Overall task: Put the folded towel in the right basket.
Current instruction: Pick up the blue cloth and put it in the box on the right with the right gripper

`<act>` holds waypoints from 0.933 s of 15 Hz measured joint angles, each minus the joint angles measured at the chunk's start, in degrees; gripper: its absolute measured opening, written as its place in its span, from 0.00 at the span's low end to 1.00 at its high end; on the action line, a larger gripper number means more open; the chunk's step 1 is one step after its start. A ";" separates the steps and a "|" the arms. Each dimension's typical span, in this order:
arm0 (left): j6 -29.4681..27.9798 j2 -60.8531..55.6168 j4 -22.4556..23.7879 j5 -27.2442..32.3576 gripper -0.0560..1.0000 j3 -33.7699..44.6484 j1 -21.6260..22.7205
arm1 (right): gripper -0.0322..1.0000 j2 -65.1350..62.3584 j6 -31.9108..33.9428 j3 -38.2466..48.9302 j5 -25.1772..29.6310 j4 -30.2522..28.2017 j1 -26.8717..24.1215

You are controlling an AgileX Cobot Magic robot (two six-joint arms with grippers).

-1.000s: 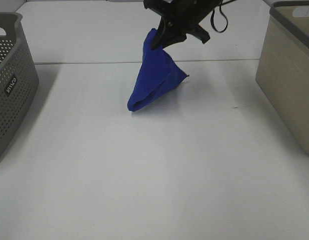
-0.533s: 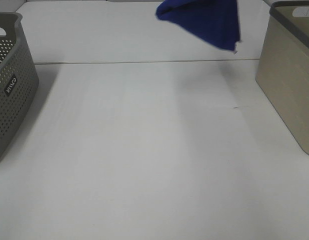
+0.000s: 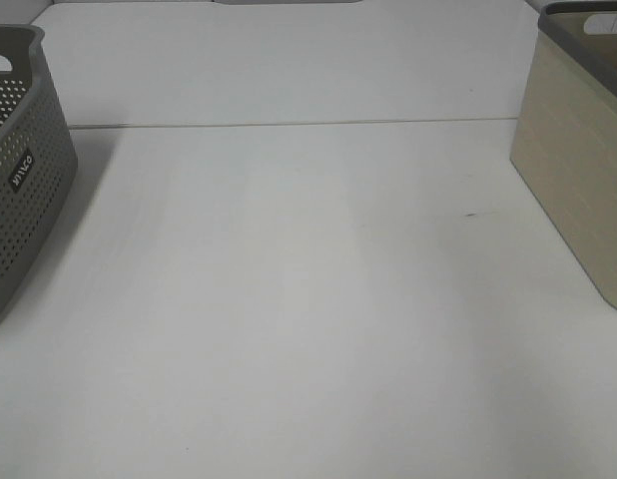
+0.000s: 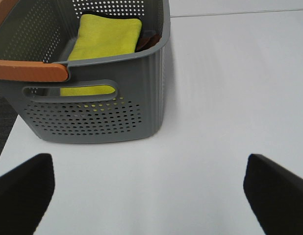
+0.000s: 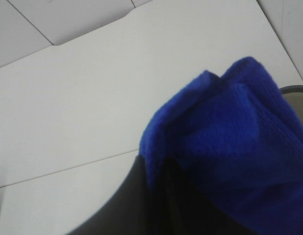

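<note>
The folded blue towel (image 5: 230,147) takes up the lower right of the right wrist view, bunched up and held in the air above the white table. My right gripper (image 5: 159,188) is shut on it; one black finger (image 5: 134,205) shows below the cloth. The beige right basket (image 3: 573,150) stands at the table's right edge in the exterior high view; a dark curved edge (image 5: 294,89) beside the towel may be its rim. Neither the towel nor either gripper shows in the exterior high view. My left gripper (image 4: 151,196) is open and empty above the table, near the grey basket.
A grey perforated basket (image 3: 19,170) stands at the table's left edge; in the left wrist view (image 4: 92,112) it holds a folded yellow towel (image 4: 105,41) and a brown item (image 4: 149,40). An orange bar (image 4: 29,71) lies across its rim. The white table (image 3: 308,299) spans between the baskets.
The blue towel was lifted off the table by the right gripper, carried up and to the right, and has left the exterior high view. The baskets have not moved.
</note>
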 joint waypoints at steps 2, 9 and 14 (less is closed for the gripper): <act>0.00 0.00 0.00 0.00 0.97 0.00 0.00 | 0.07 -0.57 -0.23 2.41 0.06 0.40 0.17; 0.00 0.00 0.00 0.00 0.97 0.00 0.00 | 0.07 -0.52 -0.92 16.84 0.23 -11.34 0.17; 0.00 0.00 0.00 0.00 0.97 0.00 0.00 | 0.75 -0.06 1.38 18.79 0.34 -11.63 0.17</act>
